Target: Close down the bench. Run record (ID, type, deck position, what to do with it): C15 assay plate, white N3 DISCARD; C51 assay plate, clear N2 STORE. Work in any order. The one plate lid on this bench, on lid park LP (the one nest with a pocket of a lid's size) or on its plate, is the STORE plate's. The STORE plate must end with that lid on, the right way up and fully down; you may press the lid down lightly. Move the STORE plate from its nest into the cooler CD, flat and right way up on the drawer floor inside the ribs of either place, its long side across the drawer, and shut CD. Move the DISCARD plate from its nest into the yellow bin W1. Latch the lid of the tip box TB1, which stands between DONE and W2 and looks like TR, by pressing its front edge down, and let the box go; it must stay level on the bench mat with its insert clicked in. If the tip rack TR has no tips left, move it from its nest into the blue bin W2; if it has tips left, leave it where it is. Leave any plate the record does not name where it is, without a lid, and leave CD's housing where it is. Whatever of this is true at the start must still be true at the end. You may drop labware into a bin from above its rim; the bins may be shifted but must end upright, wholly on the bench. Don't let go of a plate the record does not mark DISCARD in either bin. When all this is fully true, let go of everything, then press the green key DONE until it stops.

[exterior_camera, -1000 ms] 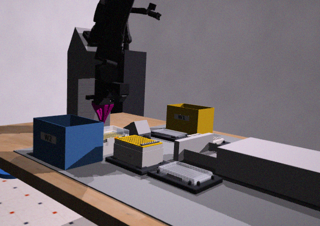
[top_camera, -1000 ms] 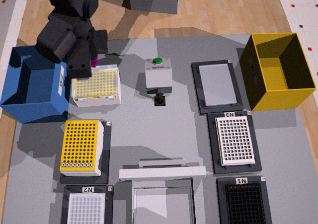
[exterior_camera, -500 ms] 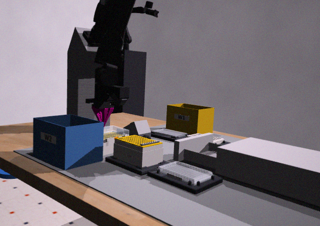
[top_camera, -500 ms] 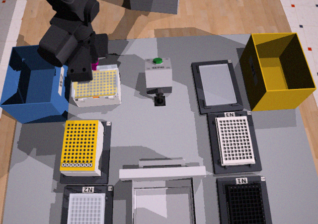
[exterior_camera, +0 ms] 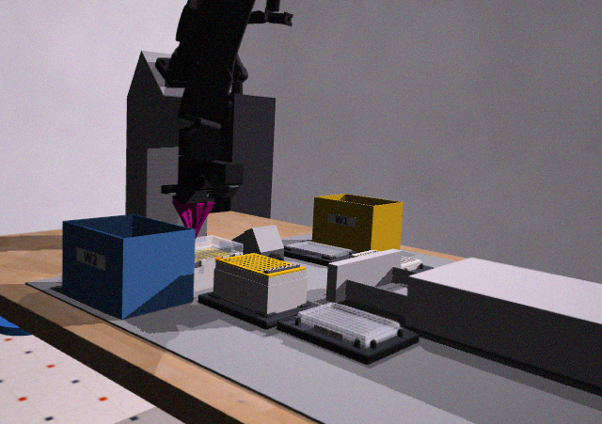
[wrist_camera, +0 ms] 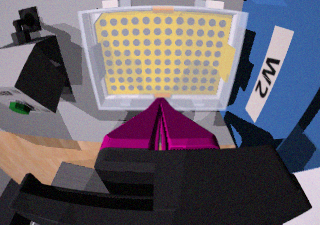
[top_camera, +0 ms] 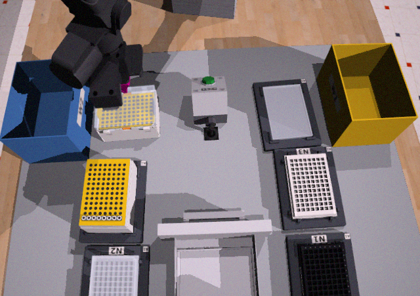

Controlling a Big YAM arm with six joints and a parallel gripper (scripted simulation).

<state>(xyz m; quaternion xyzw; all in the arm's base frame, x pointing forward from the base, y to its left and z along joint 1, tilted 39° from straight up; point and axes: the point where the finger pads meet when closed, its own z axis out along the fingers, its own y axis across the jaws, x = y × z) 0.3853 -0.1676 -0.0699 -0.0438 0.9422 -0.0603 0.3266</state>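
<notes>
1. Magenta fingers of the gripper (exterior_camera: 193, 221) are pressed tight together with nothing between them, making one blunt wedge aimed down at the tip box TB1 (top_camera: 128, 115).
2. From where I stand, what counts is where that wedge lands. It hangs over the box's latch edge, the side away from the hinges. Pressing there would likely load the latch side and get the lid latched.
3. A push that comes in slanted could also slide or tip the box on the bench mat (top_camera: 189, 170), and it has to stay level with its insert clicked in.
4. The blue bin W2 (top_camera: 44, 140) stands just beside the box, so a swing of the wrist to that side could nudge it. That is allowed only if it ends upright on the bench.
5. TB1 sits between W2 and the green key DONE (top_camera: 208, 80), its clear lid (wrist_camera: 163, 52) over a yellow insert. The fingertips are above it and near the latch-side rim. In the exterior view they look just short of touching, though I cannot tell for sure.
6. My guess is the wedge can push down from where it is.
</notes>
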